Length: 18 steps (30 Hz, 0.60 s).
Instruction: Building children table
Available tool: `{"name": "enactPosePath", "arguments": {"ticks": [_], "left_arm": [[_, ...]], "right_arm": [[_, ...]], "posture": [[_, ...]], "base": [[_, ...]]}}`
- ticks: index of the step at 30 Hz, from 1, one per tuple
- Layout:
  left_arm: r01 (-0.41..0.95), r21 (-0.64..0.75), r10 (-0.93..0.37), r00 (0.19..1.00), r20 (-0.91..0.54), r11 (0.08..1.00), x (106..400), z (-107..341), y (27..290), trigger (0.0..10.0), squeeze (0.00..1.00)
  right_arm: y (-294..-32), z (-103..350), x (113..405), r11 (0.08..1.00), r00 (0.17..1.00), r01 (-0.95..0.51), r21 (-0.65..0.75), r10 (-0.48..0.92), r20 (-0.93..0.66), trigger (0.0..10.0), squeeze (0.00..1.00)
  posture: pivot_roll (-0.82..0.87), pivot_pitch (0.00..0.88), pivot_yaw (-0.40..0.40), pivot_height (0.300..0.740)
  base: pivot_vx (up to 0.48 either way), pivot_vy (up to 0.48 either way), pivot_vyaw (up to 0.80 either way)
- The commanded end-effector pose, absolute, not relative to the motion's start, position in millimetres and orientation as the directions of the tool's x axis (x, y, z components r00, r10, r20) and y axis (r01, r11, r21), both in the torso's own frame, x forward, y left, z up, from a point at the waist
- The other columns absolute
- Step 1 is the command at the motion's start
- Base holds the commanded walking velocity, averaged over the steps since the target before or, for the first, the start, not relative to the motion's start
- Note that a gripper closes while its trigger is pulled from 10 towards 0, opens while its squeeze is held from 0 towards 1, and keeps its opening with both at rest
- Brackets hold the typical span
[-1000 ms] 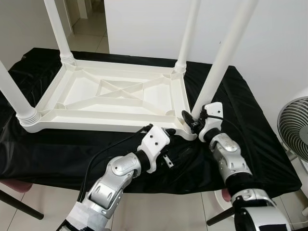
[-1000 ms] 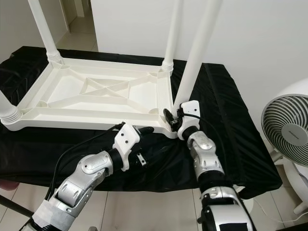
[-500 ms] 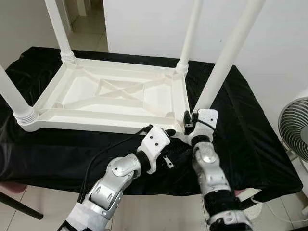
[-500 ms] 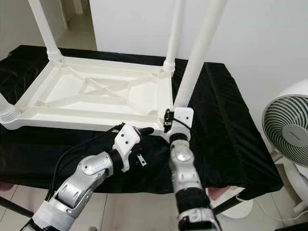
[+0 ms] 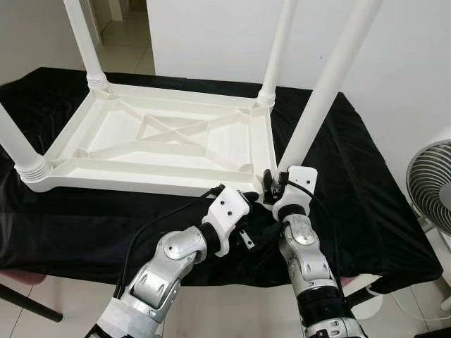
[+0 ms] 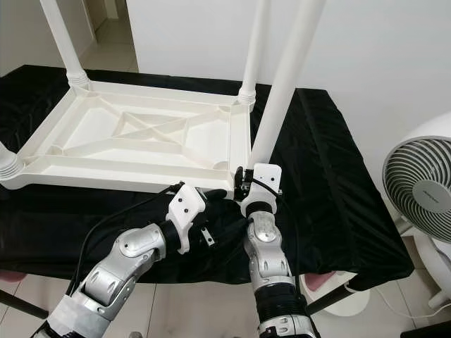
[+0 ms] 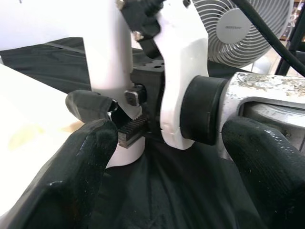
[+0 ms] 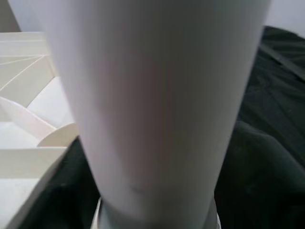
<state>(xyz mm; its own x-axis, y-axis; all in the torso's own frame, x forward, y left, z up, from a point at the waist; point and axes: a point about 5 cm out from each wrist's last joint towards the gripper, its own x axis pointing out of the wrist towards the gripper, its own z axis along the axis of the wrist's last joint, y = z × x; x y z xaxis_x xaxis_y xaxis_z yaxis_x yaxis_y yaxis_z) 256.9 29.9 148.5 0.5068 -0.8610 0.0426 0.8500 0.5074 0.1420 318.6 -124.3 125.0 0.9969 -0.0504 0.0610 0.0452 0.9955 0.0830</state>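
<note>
White walls and pale floor tiles behind; worktop (image 5: 366, 183) draped in black cloth, presumably to protect the plastic and stop it sliding.

1. Laid on the worktop upside down: white children table (image 5: 162, 184), ribbed underside up, reaching from the left edge towards the right edge. Judged to be inverted so that the corner sockets faced upward for fitting.
2. Stood upright in the far-left, far-right and near-left sockets: three legs (image 5: 83, 42), ribbed collars down against the frame. Appeared seated.
3. Stood at the near-right corner: fourth leg (image 5: 320, 91), its foot at the socket. Seating depth hidden behind the wrist housing.
4. Placed at the base of the fourth leg, just above the socket: right gripper (image 5: 270, 184). Seen in the right wrist view with the leg pressed very close before the camera. Could not be told whether pinched on the leg or merely set against it. Judged to be low on the leg for turning or pressing it home.
5. Held just beside the right gripper, at the near edge of the frame: left gripper (image 5: 248, 215). Spread wide, black fingers (image 7: 81, 162) apart and pinching nothing. Judged to be waiting near the corner, ready to steady the frame.
6. Noted beyond the right edge, on the floor: white fan (image 5: 430, 186), well apart from the work.
</note>
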Motion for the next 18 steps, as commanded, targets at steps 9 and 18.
{"name": "enactPosePath", "arguments": {"ticks": [9, 18], "left_arm": [[0.856, 0.151, -0.868, 0.495, 0.042, 0.495, 256, 150, 28, 10.0, 0.0], [0.858, 0.156, -0.871, 0.489, 0.042, 0.489, 258, 151, 28, 10.0, 0.0]], "right_arm": [[-146, 134, 325, 0.989, 0.987, -0.144, 0.026, 0.142, 0.072, 10.0, 0.0], [-163, 142, 335, 0.901, 0.904, -0.419, -0.111, 0.426, 0.044, 10.0, 0.0]], "posture": [[0.07, 0.05, -0.05, 0.74], [0.07, 0.04, -0.043, 0.74]], "base": [[0.0, 0.0, 0.0], [0.0, 0.0, 0.0]]}}
